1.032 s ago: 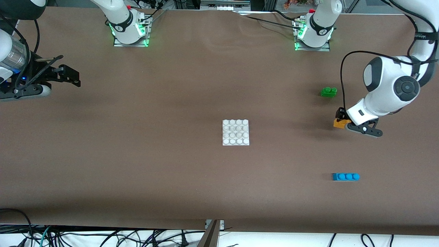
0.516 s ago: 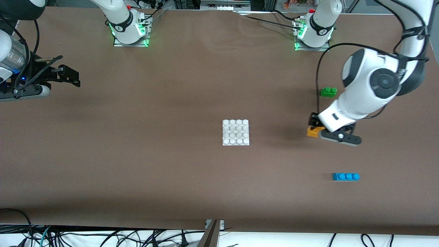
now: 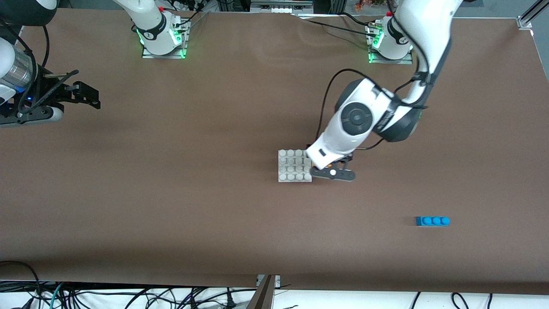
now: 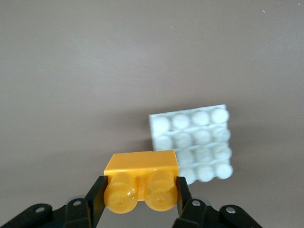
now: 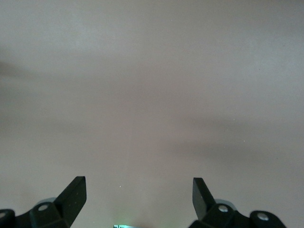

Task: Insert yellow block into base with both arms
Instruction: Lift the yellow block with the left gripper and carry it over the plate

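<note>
The yellow block (image 4: 141, 180) is held between the fingers of my left gripper (image 4: 140, 192), studs toward the wrist camera. The white base (image 4: 199, 137) lies flat on the table just under and past the block. In the front view my left gripper (image 3: 321, 166) is in the air over the edge of the base (image 3: 291, 166) at the left arm's end, and the wrist hides nearly all of the block. My right gripper (image 3: 92, 96) waits open and empty at the right arm's end of the table; its wrist view (image 5: 139, 190) shows only bare table.
A blue three-stud brick (image 3: 432, 221) lies nearer the front camera, toward the left arm's end. The left arm hides the place where the green brick lay. The two arm bases (image 3: 163, 38) (image 3: 391, 43) stand along the table's back edge.
My left arm has carried the yellow block from near the green brick across to the edge of the base. The right arm has not moved.
</note>
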You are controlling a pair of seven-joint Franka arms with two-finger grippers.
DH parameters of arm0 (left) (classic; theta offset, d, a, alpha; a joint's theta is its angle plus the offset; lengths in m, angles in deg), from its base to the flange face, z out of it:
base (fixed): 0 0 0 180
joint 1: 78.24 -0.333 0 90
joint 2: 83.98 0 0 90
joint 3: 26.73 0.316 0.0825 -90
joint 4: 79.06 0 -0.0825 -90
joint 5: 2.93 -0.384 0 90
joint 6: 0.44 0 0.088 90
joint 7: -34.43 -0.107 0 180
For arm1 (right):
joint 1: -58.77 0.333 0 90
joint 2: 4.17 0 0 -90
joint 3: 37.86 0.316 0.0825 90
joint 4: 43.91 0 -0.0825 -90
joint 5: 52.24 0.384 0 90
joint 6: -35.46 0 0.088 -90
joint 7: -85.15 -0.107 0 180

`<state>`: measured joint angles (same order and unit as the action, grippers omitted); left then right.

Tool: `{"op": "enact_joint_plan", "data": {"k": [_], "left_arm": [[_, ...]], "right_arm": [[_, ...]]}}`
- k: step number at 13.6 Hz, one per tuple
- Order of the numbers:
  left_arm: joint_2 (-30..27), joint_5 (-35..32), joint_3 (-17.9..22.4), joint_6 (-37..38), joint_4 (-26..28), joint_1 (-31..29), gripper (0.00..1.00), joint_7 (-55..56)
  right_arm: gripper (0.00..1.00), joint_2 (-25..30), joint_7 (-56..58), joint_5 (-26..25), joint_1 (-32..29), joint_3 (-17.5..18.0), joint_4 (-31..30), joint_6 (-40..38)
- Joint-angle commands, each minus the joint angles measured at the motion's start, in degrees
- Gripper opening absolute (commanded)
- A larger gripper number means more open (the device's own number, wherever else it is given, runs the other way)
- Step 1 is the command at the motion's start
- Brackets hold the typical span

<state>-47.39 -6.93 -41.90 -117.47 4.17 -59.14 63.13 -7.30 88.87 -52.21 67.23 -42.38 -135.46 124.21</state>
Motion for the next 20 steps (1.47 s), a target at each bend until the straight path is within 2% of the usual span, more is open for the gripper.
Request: {"op": "enact_joint_plan", "data": {"k": [1, 4, 20], "left_arm": [[6.38, -0.04, 1.71, 1.28, -6.86, 4.70, 0.34, 6.08], [8.76, -0.04, 4.44, -3.37, -6.86, 9.10, 0.34, 6.89], [9.56, -0.39, 4.53, -3.21, -4.14, 9.99, 0.34, 7.68]], "right_arm": [[0.99, 1.02, 0.23, -0.38, -0.38, 0.30, -0.83, -0.25], [0.99, 0.93, 0.14, -0.38, -0.38, 0.30, -0.83, -0.33], [0.99, 0.58, 0.58, -0.73, -0.55, -0.58, 1.19, -0.24]]}}
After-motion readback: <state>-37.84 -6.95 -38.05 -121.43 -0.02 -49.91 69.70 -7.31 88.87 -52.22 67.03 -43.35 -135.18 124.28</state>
